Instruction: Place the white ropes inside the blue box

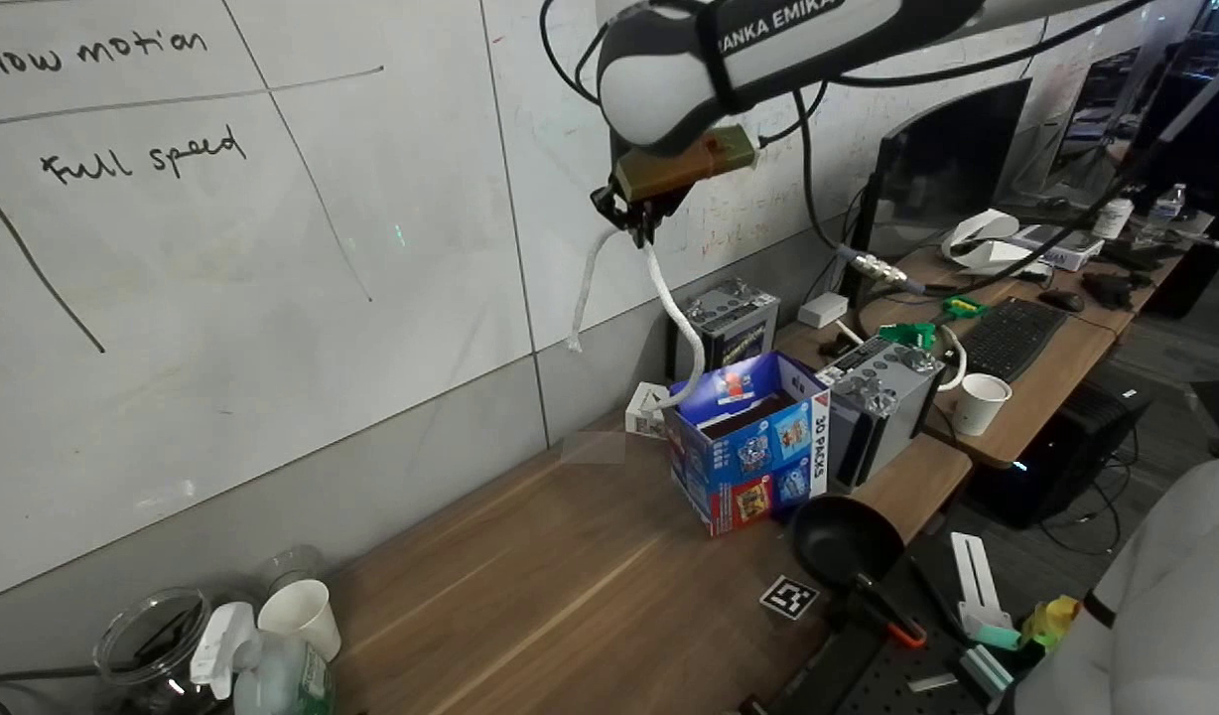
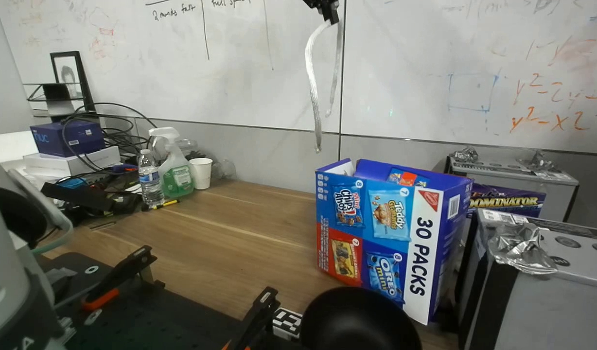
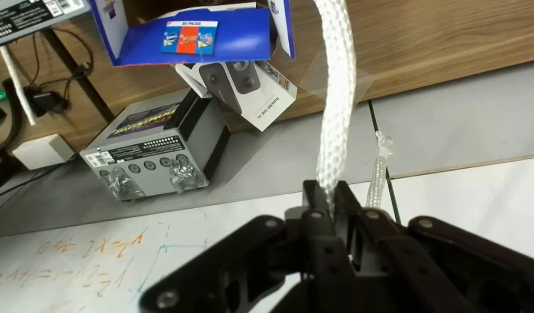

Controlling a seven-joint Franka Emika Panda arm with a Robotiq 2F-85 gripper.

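My gripper (image 1: 642, 236) is pinched tight on a white rope (image 3: 338, 78), its two ends dangling below me; the blue box (image 2: 391, 233) stands on the desk (image 1: 570, 556), below and to one side of me, top open, neither end inside; I judge this the carrying step; next I should shift over the opening, lower until both ends drop within the walls, then let go.

Arm (image 1: 788, 55): held high | tool (image 3: 330, 193): pointing down, pinched nearly together
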